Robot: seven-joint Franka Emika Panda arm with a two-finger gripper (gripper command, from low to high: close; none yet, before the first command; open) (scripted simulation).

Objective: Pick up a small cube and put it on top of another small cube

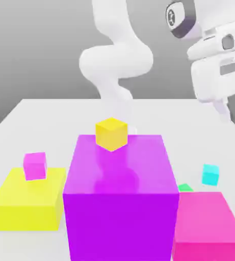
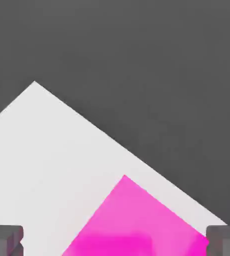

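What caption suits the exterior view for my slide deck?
Open gripper hangs above the table, with the small cyan cube untouched beside the big pink block.

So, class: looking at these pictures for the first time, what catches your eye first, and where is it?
The big purple block dominates the front centre, with a small yellow cube on top. On the exterior view's right, a small cyan cube sits behind the big pink block; the open claw hangs above it.

You see a glossy, smooth big purple block, a matt white surface, and a smooth, plastic-looking white arm.
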